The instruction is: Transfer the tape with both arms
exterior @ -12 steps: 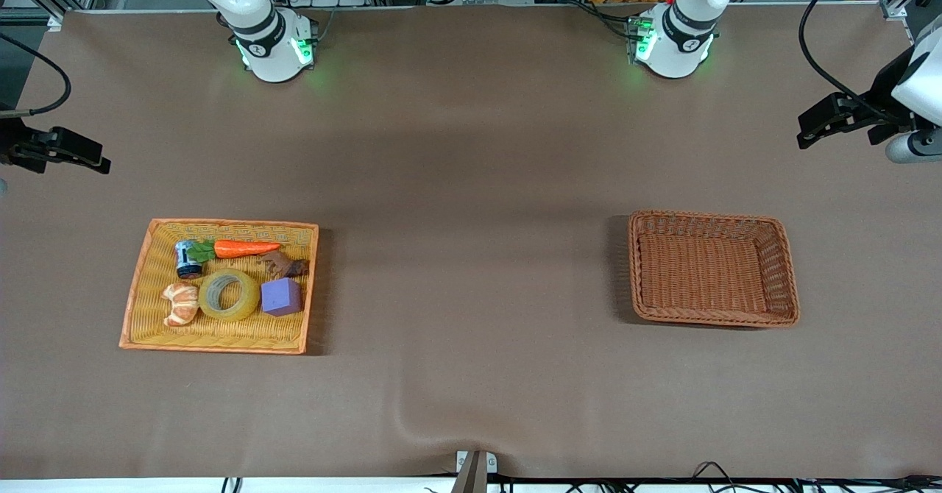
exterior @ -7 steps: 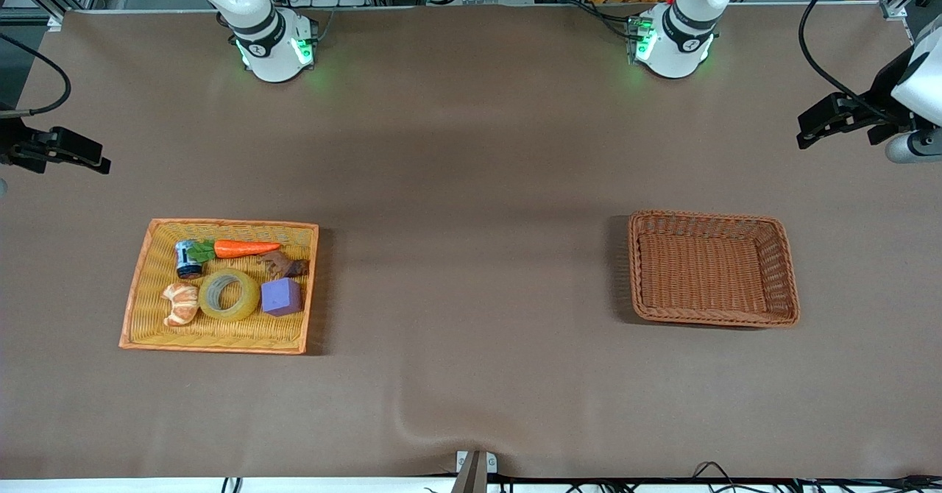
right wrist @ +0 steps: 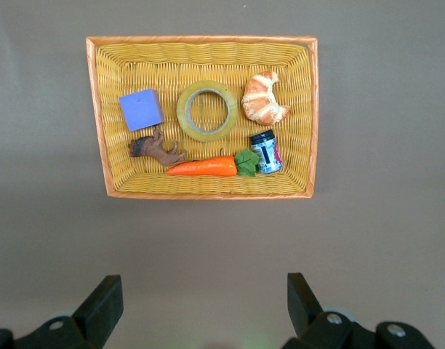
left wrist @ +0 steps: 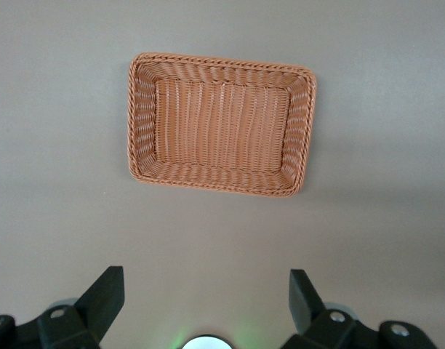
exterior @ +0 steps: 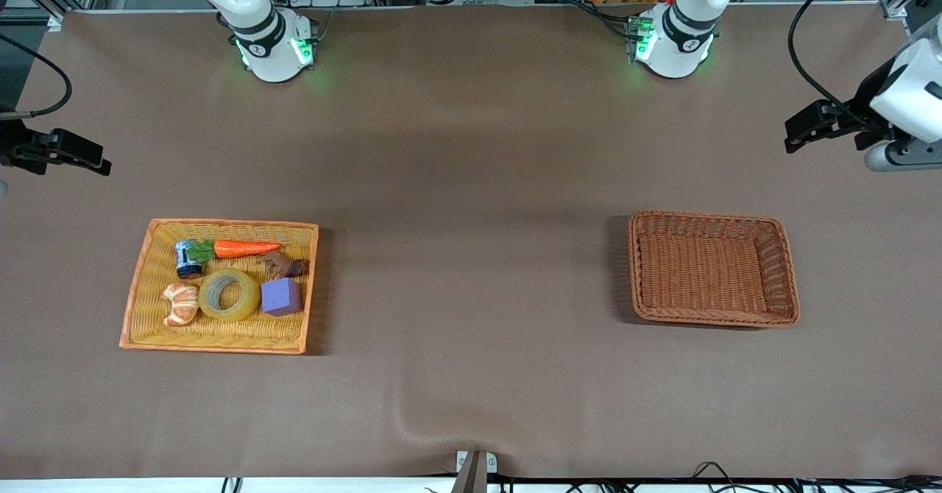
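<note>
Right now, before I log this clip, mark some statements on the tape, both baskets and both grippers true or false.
1. The tape lies in the yellow basket. True.
2. The tape sits between the croissant and the purple cube. True.
3. The brown basket holds the carrot. False: it holds nothing; the carrot is in the yellow basket.
4. The right gripper is shut on the tape. False: it is open, above the table.
5. The left gripper is open. True.
</note>
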`<state>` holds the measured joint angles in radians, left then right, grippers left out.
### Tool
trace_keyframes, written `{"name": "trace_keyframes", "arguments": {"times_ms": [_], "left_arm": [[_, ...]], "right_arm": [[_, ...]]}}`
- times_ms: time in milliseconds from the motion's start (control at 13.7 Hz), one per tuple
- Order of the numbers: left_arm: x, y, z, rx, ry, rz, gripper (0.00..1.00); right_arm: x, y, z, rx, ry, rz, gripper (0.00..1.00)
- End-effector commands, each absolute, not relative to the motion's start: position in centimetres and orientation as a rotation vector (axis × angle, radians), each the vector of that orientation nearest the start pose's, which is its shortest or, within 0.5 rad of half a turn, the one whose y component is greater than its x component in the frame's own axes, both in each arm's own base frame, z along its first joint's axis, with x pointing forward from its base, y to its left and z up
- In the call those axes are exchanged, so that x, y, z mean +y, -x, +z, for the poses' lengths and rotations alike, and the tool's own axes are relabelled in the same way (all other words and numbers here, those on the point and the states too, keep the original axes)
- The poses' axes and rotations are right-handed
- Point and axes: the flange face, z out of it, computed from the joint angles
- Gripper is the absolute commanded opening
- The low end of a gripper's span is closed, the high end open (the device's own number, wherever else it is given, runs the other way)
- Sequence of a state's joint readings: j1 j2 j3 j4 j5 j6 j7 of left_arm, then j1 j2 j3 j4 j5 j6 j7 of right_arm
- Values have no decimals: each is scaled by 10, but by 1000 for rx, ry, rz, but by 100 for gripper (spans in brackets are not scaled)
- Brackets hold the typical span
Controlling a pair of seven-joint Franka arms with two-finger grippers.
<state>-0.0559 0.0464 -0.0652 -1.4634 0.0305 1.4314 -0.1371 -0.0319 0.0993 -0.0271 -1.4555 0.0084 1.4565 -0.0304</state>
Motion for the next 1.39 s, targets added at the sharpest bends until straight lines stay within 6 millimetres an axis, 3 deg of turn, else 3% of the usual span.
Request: {"name": "trace_keyframes", "arguments": {"times_ms": [0, 220, 439, 659, 732, 878, 1098, 1317], "left_arm": [[-66, -556, 633, -1, 3110, 131, 100], [-89, -570, 617, 29, 3114, 92, 100], [-99, -580, 606, 52, 3123, 63, 100], [-104, -589, 592, 59, 3126, 61, 100], [-103, -590, 589, 57, 3125, 68, 100], [-103, -591, 585, 55, 3126, 68, 100], [-103, -593, 576, 56, 3126, 58, 100], [-105, -596, 570, 59, 3126, 63, 100]], "right_arm": [[-13, -593, 586, 10, 3134, 168, 100], [13, -611, 538, -67, 3137, 140, 100], [18, -627, 485, -138, 3133, 139, 100], [13, -647, 423, -507, 3085, 123, 100], [17, -652, 396, -542, 3068, 147, 100], [24, -653, 346, -595, 3006, 225, 100], [18, -645, 285, -902, 2914, 92, 100], [18, -647, 242, -1060, 2866, 76, 100]]}}
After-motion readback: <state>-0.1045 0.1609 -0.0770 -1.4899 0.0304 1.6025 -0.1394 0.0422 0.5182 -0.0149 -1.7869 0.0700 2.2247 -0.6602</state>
